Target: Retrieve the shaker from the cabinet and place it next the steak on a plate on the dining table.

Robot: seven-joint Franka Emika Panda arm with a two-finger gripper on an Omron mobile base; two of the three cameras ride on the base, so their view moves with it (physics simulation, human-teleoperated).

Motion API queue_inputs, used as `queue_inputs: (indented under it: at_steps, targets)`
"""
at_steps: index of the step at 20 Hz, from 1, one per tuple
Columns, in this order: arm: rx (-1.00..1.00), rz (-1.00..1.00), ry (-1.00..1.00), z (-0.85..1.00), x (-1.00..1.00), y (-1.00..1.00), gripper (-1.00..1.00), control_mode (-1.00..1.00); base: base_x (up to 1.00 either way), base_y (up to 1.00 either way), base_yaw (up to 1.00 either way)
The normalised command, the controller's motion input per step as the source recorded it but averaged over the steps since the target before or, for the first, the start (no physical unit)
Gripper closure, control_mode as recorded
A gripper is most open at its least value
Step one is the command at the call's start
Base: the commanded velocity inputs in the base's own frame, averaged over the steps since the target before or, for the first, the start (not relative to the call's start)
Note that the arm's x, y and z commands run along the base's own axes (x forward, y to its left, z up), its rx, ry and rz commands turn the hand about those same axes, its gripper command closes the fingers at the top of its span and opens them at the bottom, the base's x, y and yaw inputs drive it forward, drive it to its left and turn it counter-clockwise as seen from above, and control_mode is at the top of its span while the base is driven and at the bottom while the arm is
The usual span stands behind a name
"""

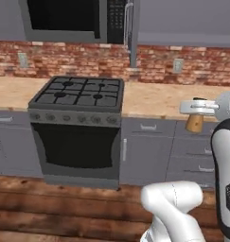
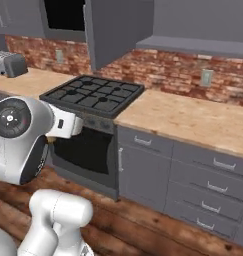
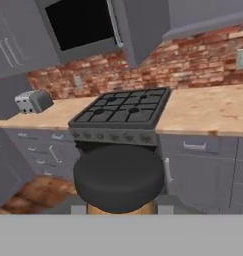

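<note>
The shaker (image 1: 195,123) sits pinched in the gripper (image 1: 197,109), jaws drawn close on it, held up in the air in front of the kitchen counter (image 1: 154,99) and its grey drawers (image 1: 192,156), to the right of the stove (image 1: 81,94); in the left base view its tan wooden body hangs below the white hand; in the hand view its dark round cap (image 3: 119,177) looms close at the bottom, a sliver of tan wood beneath it; past the cap lie the stove's black burner grates (image 3: 125,107) and the oven door; a silver toaster (image 3: 33,101) stands on the counter further left; above, the black microwave (image 1: 71,19) hangs beside the grey cabinet (image 3: 143,25), whose door stands ajar; a red brick wall (image 1: 182,64) runs behind the counter; the floor (image 1: 64,208) is dark wood planks.
</note>
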Motion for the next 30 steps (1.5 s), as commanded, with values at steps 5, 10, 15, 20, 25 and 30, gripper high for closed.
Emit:
queue_inputs:
  at_steps: [5,10,15,20,25,30]
  targets:
    - [0.0,0.0,0.0,0.0,0.0,0.0,1.0,1.0,-0.04,0.0,1.0]
    - [0.0,0.0,0.0,0.0,0.0,0.0,1.0,1.0,-0.02,0.0,1.0]
    - [0.0,0.0,0.0,0.0,0.0,0.0,1.0,1.0,0.0,0.0,1.0]
    - [0.0,0.0,0.0,0.0,0.0,0.0,1.0,1.0,0.0,0.0,1.0]
    - [0.0,0.0,0.0,0.0,0.0,0.0,1.0,1.0,0.76,0.72,0.47]
    - [0.0,0.0,0.0,0.0,0.0,0.0,1.0,1.0,1.0,1.0,0.02]
